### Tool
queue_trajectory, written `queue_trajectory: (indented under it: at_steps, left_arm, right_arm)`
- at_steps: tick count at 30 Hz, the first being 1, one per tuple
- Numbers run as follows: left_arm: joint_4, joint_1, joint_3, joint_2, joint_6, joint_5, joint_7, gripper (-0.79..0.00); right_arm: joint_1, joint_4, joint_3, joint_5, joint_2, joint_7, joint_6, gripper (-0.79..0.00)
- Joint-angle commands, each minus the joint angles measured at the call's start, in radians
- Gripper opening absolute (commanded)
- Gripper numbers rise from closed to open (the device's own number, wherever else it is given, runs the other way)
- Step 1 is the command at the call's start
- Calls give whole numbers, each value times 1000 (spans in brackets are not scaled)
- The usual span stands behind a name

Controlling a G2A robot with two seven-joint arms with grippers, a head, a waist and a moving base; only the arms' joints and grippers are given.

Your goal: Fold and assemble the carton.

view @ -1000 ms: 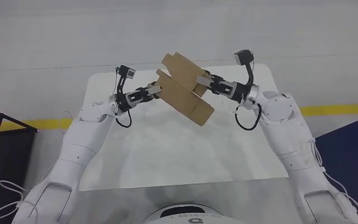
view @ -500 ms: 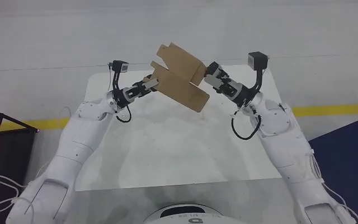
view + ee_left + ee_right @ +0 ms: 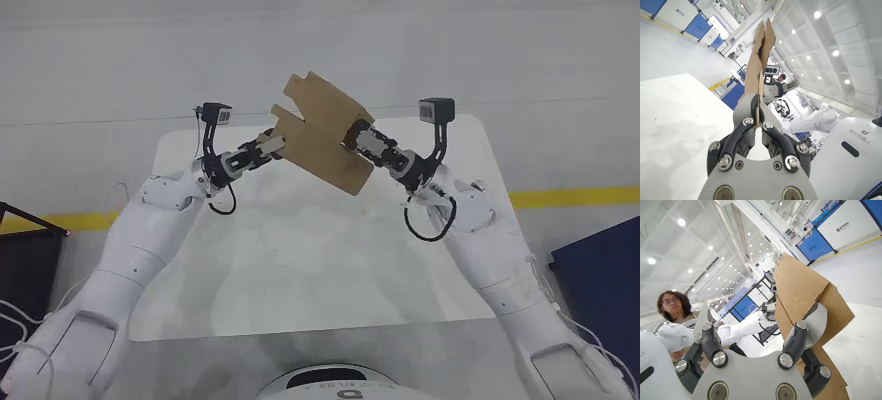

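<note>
— Where's the carton [image 3: 322, 128]?

— Off the worktop [image 3: 300, 270], up in the air over its far side, tilted, with an arm on either side. It's mostly flat: two brown layers lying close, parting a little toward the far end.

— And the left pincer [image 3: 757, 106]?

— Closed tight on one edge of the cardboard, pinching both layers.

— What about the right pincer [image 3: 762, 311]?

— Spread wide, gripping nothing. One finger [image 3: 817, 317] lies against the carton at a notched edge. It looks tucked under the top layer there, though I can't be sure from this angle. The other stands free, well apart from the cardboard.
</note>
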Motion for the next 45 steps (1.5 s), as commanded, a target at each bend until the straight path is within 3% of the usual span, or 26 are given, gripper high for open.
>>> queue_trajectory:
  at_steps: [1,8,11,19,22,24,25,36,41,44,45]
  left_arm:
    - [4,-7,11,4,2,-25,-2,-785]
    - [9,-27,35,15,27,-87,-27,-785]
    - [7,-34,49,19,32,-93,-32,-785]
    - [11,-51,77,30,33,-103,-33,-785]
    - [15,-58,87,34,32,-103,-32,-785]
    - [20,-64,97,36,28,-85,-28,-785]
    - [22,-68,102,38,23,-72,-24,-785]
    - [63,-114,179,50,-88,92,88,-785]
    - [56,-133,176,53,-88,121,88,-785]
    - [49,-133,168,55,-88,133,88,-785]
    - [48,-132,165,55,-88,134,88,-785]
  right_arm:
    - [12,23,-11,33,-3,24,-12,0]
    - [44,75,-29,105,-7,117,-27,0]
    - [48,91,-42,203,-14,125,-72,0]
    - [81,183,-78,406,-34,207,-181,-142]
    - [94,205,-86,426,-39,233,-187,-274]
    - [104,219,-96,432,-41,259,-170,-394]
    - [109,226,-100,435,-42,272,-160,-406]
    - [126,248,-82,309,-39,271,-52,-437]
    - [125,234,-70,295,-35,287,2,-462]
    - [132,234,-75,291,-37,303,31,-533]
    - [135,235,-77,291,-37,310,37,-613]
